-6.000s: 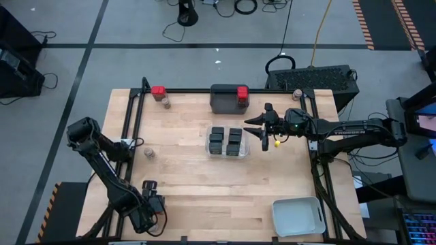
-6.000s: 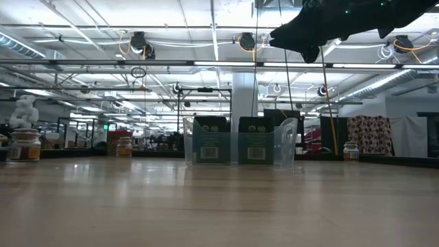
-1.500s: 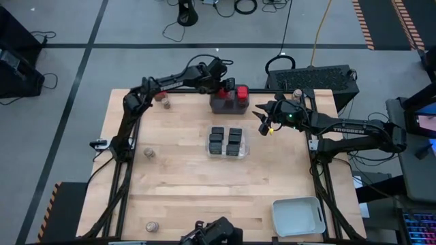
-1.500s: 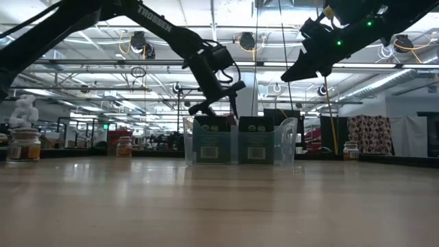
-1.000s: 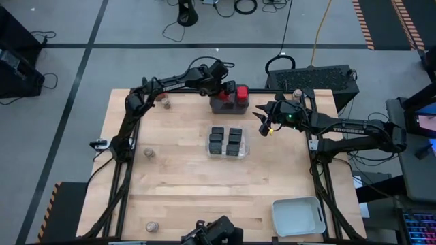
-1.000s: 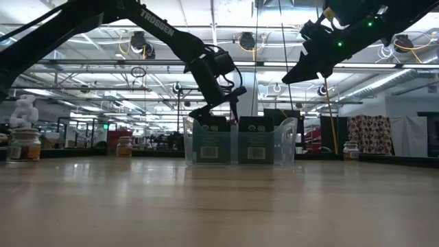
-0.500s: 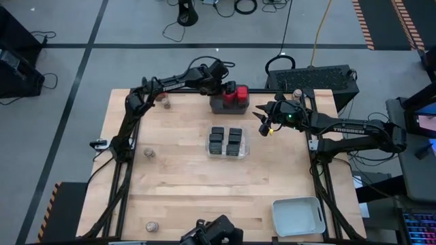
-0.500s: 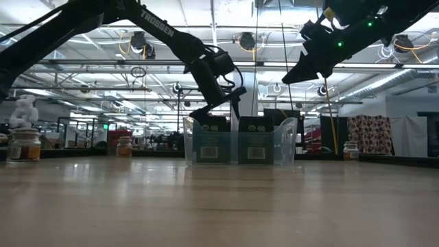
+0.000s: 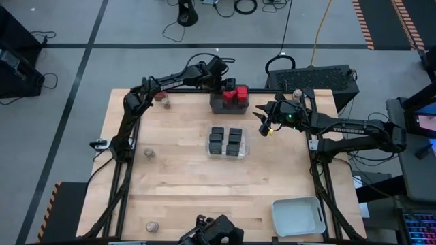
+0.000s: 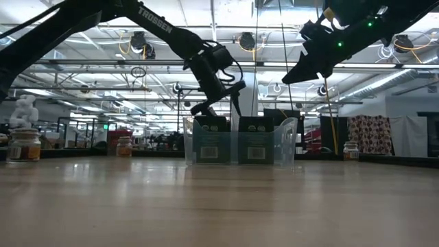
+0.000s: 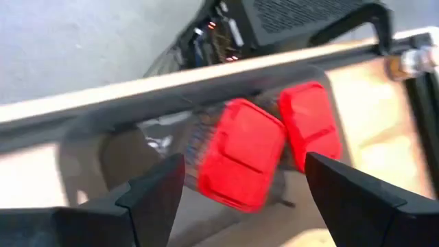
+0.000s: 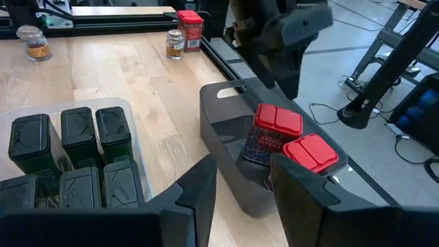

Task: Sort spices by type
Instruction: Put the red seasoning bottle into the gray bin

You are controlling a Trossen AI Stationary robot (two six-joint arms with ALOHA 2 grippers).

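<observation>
At the far middle of the table the dark grey tray [image 9: 216, 107] holds two red-topped spices [image 9: 228, 96] [image 9: 242, 94], both upright on its floor. My left gripper [image 9: 223, 86] hangs open just above the left one [image 11: 240, 154], a finger on either side and clear of it. My right gripper [image 9: 261, 123] hovers open to the right of the tray with nothing between its fingers. Several black boxy spices [image 9: 226, 141] stand in the clear tray [image 9: 208, 147] at mid-table.
Round jars stand at the far left [image 9: 163, 101], the left side [image 9: 148, 153], the near edge [image 9: 152, 226] and the far right corner [image 9: 297, 93]. Another red-topped spice [image 12: 190, 25] stands by the far-left jar. A pale grey tray [image 9: 298, 216] sits at the near right.
My left gripper has moved far across from the near left and up over the dark grey tray, with a red-topped spice below it, which stands in the tray beside the other one. My right gripper has shifted across a little and come lower.
</observation>
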